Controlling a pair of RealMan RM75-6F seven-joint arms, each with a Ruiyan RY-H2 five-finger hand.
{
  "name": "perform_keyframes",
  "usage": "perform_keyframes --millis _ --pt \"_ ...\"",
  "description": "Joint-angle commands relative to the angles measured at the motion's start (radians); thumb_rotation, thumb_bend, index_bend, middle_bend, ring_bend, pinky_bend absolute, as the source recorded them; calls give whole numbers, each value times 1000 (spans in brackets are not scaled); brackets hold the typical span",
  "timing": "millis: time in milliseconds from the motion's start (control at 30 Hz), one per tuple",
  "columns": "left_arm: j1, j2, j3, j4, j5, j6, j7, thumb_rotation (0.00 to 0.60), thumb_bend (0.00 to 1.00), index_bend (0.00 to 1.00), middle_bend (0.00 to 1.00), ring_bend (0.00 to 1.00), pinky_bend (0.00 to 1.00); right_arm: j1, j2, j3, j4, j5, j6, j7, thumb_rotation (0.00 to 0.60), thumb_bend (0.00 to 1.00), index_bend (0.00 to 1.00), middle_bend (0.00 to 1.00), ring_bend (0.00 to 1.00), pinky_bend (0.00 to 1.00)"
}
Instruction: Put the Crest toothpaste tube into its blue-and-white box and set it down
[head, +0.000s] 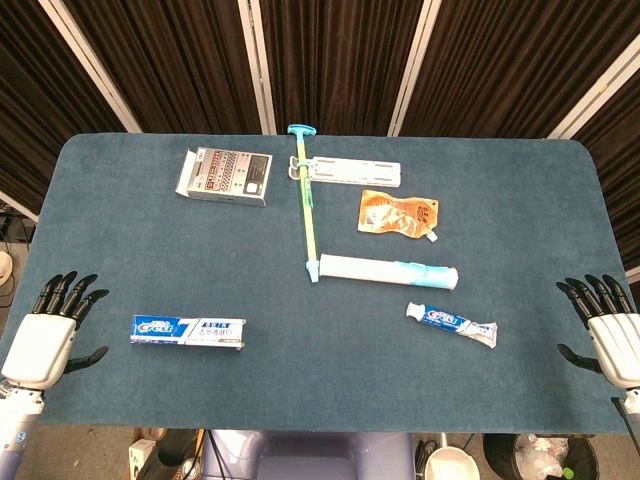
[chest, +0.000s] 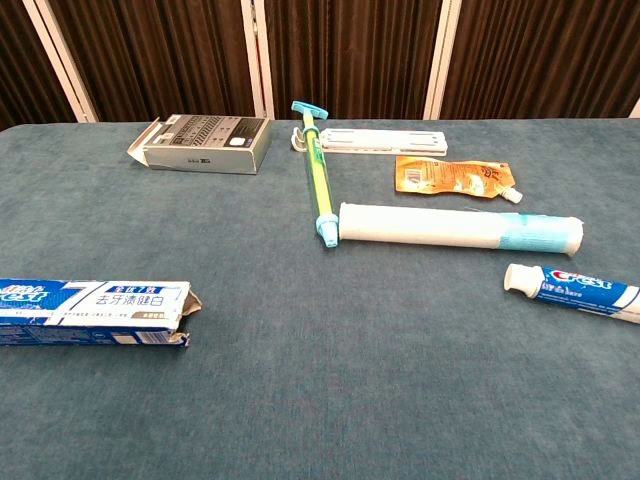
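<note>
- The Crest toothpaste tube (head: 452, 322) lies flat on the blue-green table cloth (head: 300, 380) in the lower right of the head view, cap end pointing toward the upper left; in the chest view it sits at the right edge, partly cut off.
- The blue-and-white box (head: 187, 331) lies on its side in the lower left of the head view, well apart from the tube. The chest view shows its right end open, flaps spread.
- The left hand (head: 52, 330) sits at the left edge of the frame beside the table's near corner, fingers spread and holding nothing.
- The right hand (head: 608, 328) sits at the right edge of the frame, fingers likewise apart and empty.
- Neither hand touches the tube or the box; neither appears in the chest view.
- A white cylinder with a light blue end (head: 388, 270) lies just above the tube, middle of the frame.
- A long green-and-yellow stick with a teal T-shaped handle (head: 306, 200) runs from the upper middle down to the cylinder's left end.
- A white flat strip (head: 355, 172) lies beside the stick's handle, upper middle.
- An orange spout pouch (head: 400, 214) lies below that strip.
- A grey printed carton (head: 224, 176) rests in the upper left.
</note>
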Motion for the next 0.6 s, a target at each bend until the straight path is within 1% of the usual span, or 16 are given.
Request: perform_keyframes --millis 33,267,600 --pt "-3 -4 3 7 -4 -12 4 600 0 209 95 0 0 2 0 -2 -8 -3 -2 -10 600 191 149 167 84 0" --pt "-11 -15 0 23 -3 -24 -4 600 0 207 95 0 0 4 2 -7 -26 -6 -12 -39 600 190 148 167 84 0" --pt "-18 9 -19 8 -4 -16 -23 600 0 207 102 0 0 8 29 -5 -81 -12 -12 -82 600 191 148 170 84 0"
